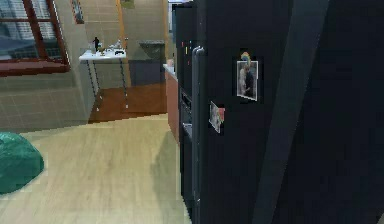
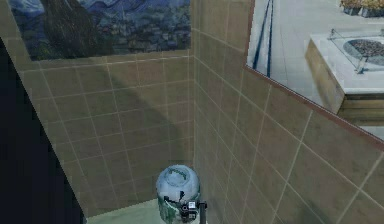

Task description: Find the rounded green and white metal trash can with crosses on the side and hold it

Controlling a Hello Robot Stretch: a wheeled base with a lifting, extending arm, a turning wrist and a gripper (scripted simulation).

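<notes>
One dark arm tip with its fingers (image 2: 173, 208) shows at the bottom centre of the arm side view. Right behind them a rounded trash can (image 2: 178, 186), pale green and white, stands on the floor in the corner where two tiled walls (image 2: 130, 120) meet. I cannot tell the state of the fingers, nor whether they hold anything or touch the can. Any crosses on its side are too small to make out. Higher up hang a landscape painting (image 2: 100, 25) at the upper left and a window (image 2: 320, 50) at the upper right. In the forward view a dark fridge (image 1: 290, 130) with photos stuck on it stands close at the right. A green beanbag (image 1: 15, 160) lies at the lower left, and a white surface (image 1: 105, 55) stands far off at the upper left. The search looks finished and the grasp is the step in hand. Next the fingers must settle on the can and lift it clear of the floor, with the corner leaving little room
</notes>
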